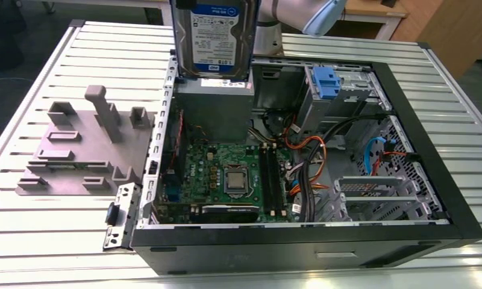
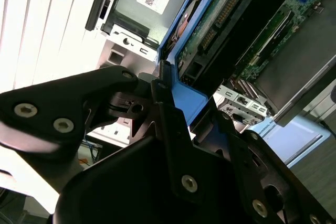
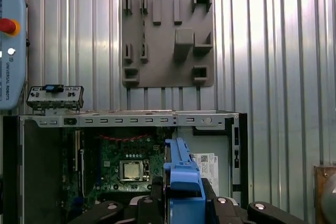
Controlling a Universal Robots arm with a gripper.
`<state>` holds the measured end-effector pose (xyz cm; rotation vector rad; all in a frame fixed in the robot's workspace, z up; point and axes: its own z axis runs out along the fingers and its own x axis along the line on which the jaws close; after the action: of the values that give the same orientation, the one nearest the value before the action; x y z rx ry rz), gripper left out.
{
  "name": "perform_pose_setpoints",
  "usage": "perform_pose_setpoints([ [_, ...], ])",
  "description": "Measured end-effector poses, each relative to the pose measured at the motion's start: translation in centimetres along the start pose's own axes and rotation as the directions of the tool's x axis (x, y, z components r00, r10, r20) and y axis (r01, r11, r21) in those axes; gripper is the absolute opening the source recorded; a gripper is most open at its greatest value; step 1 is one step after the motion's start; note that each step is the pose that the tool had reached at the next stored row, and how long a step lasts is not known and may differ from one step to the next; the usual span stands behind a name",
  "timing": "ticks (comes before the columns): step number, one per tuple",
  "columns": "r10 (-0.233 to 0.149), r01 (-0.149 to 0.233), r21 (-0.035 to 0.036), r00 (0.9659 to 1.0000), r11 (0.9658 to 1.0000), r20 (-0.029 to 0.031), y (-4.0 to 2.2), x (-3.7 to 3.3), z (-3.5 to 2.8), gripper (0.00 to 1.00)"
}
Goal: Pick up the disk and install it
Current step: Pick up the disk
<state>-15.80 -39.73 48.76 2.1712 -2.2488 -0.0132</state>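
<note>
Table: I see a silver table [image 1: 32, 90] with long ridges. It lies under everything.
Computer case: a black computer case [image 1: 305, 244] lies open on the table, so I look right down at its green board [image 1: 225, 174].
Grey tray: a grey tray [image 1: 72, 156] with little slots lies beside the case, on the exterior view's left.
Disk: the disk [image 1: 215, 36] is up in the air, not on the table. It hangs over the far edge of the case, just above a grey metal box [image 1: 215, 111]. Its label faces the exterior view.
Gripper: in the first wrist view the gripper [image 3: 184, 199] has its black fingers [image 3: 158, 192] pressed on both sides of the disk's blue frame [image 3: 184, 174]. It is pinching the disk.
Which way: the disk sticks straight out past the fingertips, towards the case. Its long side looks to run up and down.
Bay: a slot with a blue bracket [image 1: 325, 81] sits near the disk, off to the exterior view's right. I think that is the side that matters.
How far along: the pick-up looks done. The disk is not in the case yet.
</note>
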Motion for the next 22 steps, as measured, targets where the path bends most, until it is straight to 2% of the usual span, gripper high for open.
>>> perform_pose_setpoints([
  [22,0.0,0.0,0.0,1.0,1.0,0.0,-0.76,0.13,0.02,0.37],
])
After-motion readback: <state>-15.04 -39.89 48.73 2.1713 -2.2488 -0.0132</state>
